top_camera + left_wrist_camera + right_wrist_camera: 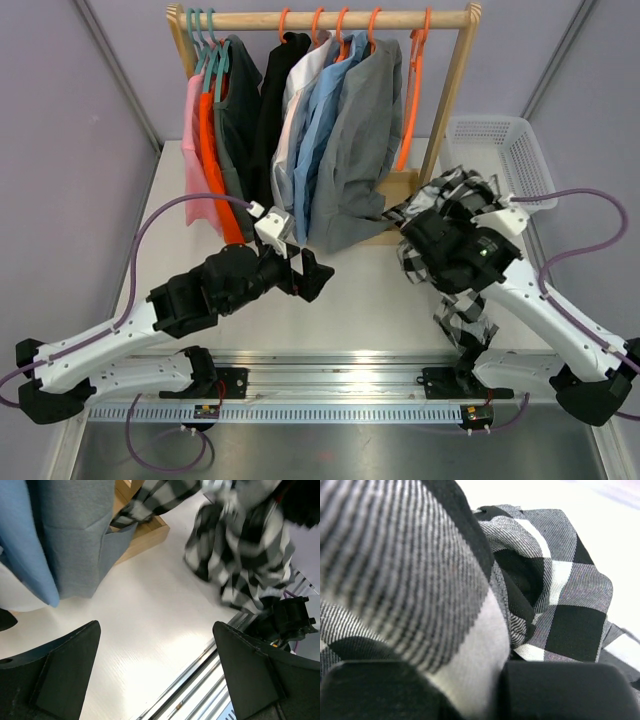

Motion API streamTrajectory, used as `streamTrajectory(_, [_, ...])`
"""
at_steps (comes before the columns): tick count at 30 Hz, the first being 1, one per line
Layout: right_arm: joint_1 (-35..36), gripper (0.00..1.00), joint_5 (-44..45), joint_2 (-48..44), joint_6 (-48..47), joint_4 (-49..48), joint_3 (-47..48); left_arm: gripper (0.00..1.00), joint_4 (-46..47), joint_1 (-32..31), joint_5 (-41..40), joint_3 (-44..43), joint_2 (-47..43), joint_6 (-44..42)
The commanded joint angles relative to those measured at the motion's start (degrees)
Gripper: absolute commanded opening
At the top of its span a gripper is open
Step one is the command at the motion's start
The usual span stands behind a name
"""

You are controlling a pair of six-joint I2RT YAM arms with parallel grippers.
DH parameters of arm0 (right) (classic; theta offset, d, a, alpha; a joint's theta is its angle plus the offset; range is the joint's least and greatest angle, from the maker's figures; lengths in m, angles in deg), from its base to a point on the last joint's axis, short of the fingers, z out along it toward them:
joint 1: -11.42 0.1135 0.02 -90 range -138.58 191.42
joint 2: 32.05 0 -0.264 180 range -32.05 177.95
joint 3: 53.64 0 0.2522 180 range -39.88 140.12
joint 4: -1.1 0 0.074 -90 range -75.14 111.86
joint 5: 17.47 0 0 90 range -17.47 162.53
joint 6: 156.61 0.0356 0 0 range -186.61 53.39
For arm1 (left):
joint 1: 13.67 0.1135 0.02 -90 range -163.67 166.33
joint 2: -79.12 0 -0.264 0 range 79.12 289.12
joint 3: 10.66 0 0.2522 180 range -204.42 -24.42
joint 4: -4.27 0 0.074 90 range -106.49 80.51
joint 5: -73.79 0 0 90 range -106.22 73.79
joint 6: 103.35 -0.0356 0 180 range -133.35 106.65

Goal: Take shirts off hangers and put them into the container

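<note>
On the white counter [370, 300] a wooden rack [350, 19] of hung shirts [365, 150] stands at twelve o'clock, the container [490, 122] at two o'clock, and at three o'clock the right jaws grip the bunched plaid shirt [460, 192], the left jaws open.

The plaid shirt [555, 605] fills the right wrist view, its nearest fold blurred, and from above it buries the jaws of the right gripper [435, 235]. Beyond the jaws of the left gripper [156, 635], the grey shirt [75, 535] runs off the top edge.
</note>
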Motion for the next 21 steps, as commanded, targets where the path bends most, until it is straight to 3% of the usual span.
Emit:
streamTrajectory(1, [-6.6,0.00,13.9,-0.8,0.6,16.1,7.0,0.99,3.5,-0.2,2.7,-3.9,1.1,-0.2])
streamTrajectory(3, [-11.5,0.00,16.4,-2.1,-9.2,11.3,8.9,0.99,3.7,-0.3,3.1,-4.2,1.2,-0.3])
streamTrajectory(4, [-13.2,0.00,16.7,-2.8,-16.1,-0.9,9.1,0.99,3.7,-0.2,3.3,-4.5,1.2,-0.3])
streamTrajectory(5, [-17.8,0.00,16.1,-4.9,-32.5,-9.3,8.6,0.99,3.8,-0.2,3.5,-4.5,1.2,-0.4])
streamTrajectory(6, [-20.5,0.00,11.0,-6.1,-43.1,-19.5,7.3,0.99,4.0,-0.2,3.7,-4.6,1.2,-0.4])
streamTrajectory(7, [-23.2,0.00,6.8,-7.2,-52.1,-39.5,3.8,0.99,4.0,-0.2,3.7,-4.8,1.3,-0.4])
streamTrajectory(8, [-29.0,0.00,3.2,-7.9,-57.1,-43.9,3.5,0.99,3.8,-0.3,3.8,-5.2,1.3,-0.5])
streamTrajectory(10, [-34.5,0.00,-3.2,-4.9,-57.4,-45.5,9.0,0.99,3.8,-0.2,3.9,-5.3,0.8,-0.5])
streamTrajectory(15, [-47.1,0.00,-19.0,13.2,-59.9,-44.5,26.2,0.99,3.9,-0.2,3.6,-5.2,-0.7,-1.1])
streamTrajectory(21, [-52.3,0.00,-31.9,29.0,-61.1,-48.3,47.0,0.99,3.4,-0.2,1.7,-4.2,-3.1,-1.2])
